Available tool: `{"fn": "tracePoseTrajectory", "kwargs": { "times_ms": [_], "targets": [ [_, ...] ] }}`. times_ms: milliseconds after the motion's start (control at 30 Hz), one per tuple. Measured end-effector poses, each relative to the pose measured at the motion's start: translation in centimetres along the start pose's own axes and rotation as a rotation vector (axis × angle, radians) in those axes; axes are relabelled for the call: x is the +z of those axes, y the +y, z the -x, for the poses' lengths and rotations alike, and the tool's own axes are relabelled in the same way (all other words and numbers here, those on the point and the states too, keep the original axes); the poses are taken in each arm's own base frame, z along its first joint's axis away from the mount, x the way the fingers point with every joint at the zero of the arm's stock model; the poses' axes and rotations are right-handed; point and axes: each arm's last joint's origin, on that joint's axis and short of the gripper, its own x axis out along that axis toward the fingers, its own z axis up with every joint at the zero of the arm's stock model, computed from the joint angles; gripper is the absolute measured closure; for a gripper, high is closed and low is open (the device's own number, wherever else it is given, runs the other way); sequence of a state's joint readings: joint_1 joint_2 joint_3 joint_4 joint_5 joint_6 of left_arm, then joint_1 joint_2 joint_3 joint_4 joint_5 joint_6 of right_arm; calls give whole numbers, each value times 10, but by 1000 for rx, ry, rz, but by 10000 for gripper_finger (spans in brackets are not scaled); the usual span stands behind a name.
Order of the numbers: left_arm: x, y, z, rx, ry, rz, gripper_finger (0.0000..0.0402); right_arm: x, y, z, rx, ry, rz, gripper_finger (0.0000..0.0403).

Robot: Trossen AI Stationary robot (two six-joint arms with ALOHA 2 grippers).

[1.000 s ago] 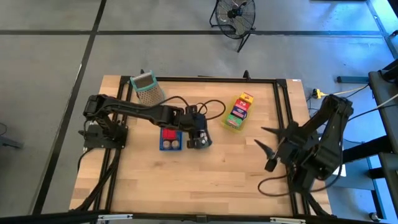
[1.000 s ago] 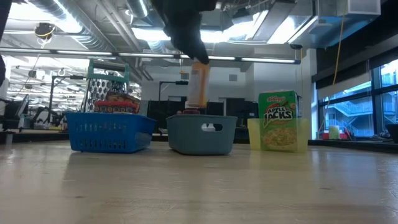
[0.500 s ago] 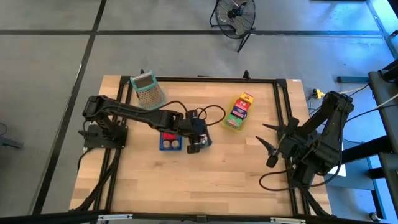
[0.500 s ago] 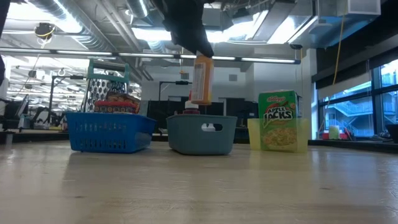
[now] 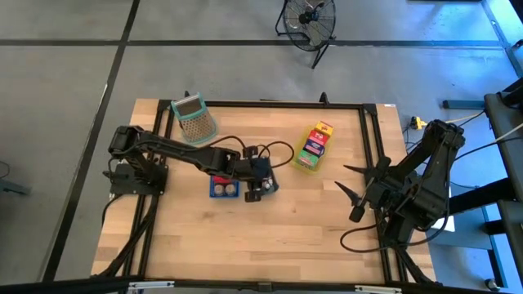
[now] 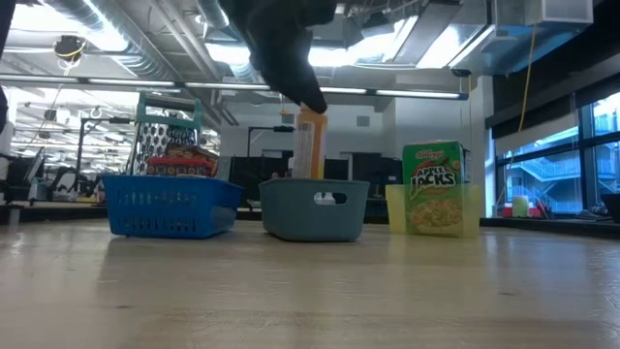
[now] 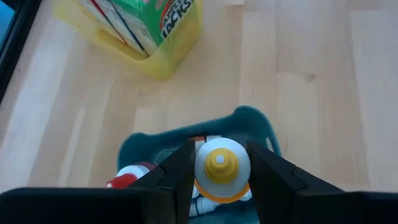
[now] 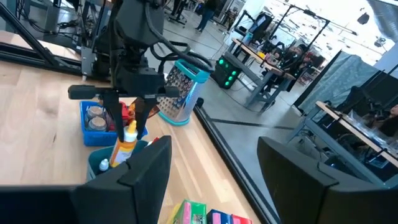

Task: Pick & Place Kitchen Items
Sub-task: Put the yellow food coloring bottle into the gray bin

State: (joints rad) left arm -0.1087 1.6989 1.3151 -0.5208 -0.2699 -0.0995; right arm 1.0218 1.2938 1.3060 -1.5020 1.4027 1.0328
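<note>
My left gripper (image 5: pixel 260 189) is shut on an orange-yellow squeeze bottle (image 6: pixel 308 145) with a white cap (image 7: pixel 219 165). It holds the bottle over the grey-blue tray (image 6: pixel 315 208), and the bottle's lower end dips behind the tray's rim. A red-capped item (image 7: pixel 130 177) lies in that tray. Beside it, the blue tray (image 5: pixel 222 188) holds a red item and small jars. Cartons, an Apple Jacks box (image 6: pixel 433 189) among them, stand in the yellow tray (image 5: pixel 313 147). At the table's right edge, my right gripper (image 5: pixel 353 192) stands open with nothing between its fingers. My left gripper pinches the bottle's upper part, just under the cap (image 7: pixel 214 193), with one finger (image 7: pixel 177 177) on each side. The fingers slant down from the table's left. The bottle hangs nearly upright below them. The tray wall hides whether its base rests on the tray's floor.
A teal-rimmed box grater (image 5: pixel 194 118) stands at the far left of the table. Bare wood (image 5: pixel 270 237) stretches along the near side. A black frame rail (image 5: pixel 369 147) runs along the right edge, and a cable (image 5: pixel 278 147) loops behind the left arm.
My left gripper has gone down with the bottle and a little toward the near edge. The bottle hung clear above the grey-blue tray. It now stands nearer upright, with its lower end below the tray's rim.
</note>
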Motion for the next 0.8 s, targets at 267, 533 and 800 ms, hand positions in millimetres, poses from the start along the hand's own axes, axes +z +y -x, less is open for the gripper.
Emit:
{"fn": "tracePoseTrajectory", "kwargs": {
  "times_ms": [267, 533, 800],
  "targets": [
    [0, 0, 0, -1, -1, -8, 281, -5, 3, -1, -1, 2, 10, 163],
    [0, 0, 0, -2, -2, -8, 285, -5, 3, -1, -1, 1, 11, 163],
    [0, 0, 0, -1, -2, -7, 285, -5, 4, -1, 3, 8, 11, 163]
  ]
}}
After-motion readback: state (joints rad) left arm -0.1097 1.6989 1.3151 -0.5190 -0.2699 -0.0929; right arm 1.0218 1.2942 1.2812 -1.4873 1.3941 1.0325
